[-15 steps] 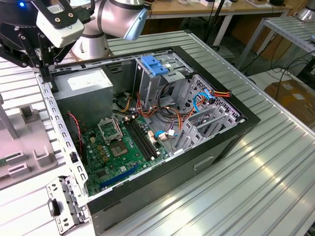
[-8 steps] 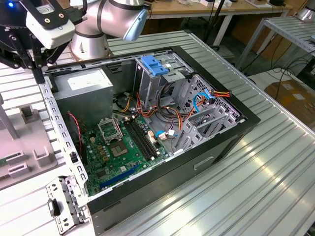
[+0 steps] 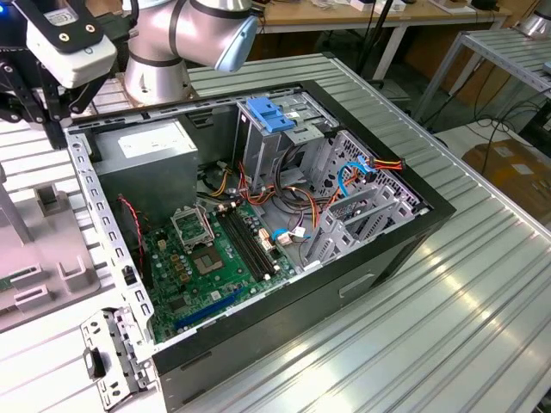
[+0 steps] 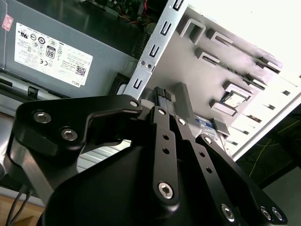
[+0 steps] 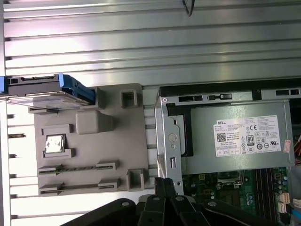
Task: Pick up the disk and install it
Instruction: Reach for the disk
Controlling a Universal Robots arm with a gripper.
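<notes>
Open case (image 3: 379, 258) on a ribbed table (image 3: 465, 344), with the arm (image 3: 189, 34) over the case's far corner at the exterior view's left. In the first wrist view the gripper (image 5: 168, 188) hangs with its claw together, clamped on nothing. Its tips lie over the perforated rim (image 5: 169, 136) that divides the power supply (image 5: 235, 136) from the grey holder (image 5: 94, 155) lying just beside the case. The disk (image 5: 47, 92) sits at the holder corner farthest from the gripper, well apart from it, with a blue rail (image 5: 77, 89) along one edge; its outer end is cut by the frame. Bare table ribs run beyond disk and holder, leaving that side open, while the case side is bounded by the rim. A small chip (image 5: 54, 143) lies in a holder recess near the disk. The second wrist view looks along the fingers (image 4: 164, 136), which lie side by side and end at a ribbed pad (image 4: 161, 92) near the rim. Whether the sliver of label past them belongs to the disk cannot be told. The exterior view adds the drive cage (image 3: 258, 159) with its blue bracket (image 3: 271, 116) at the case's far side, the motherboard (image 3: 207, 258), and loose cables (image 3: 297, 206) beside the cage.
</notes>
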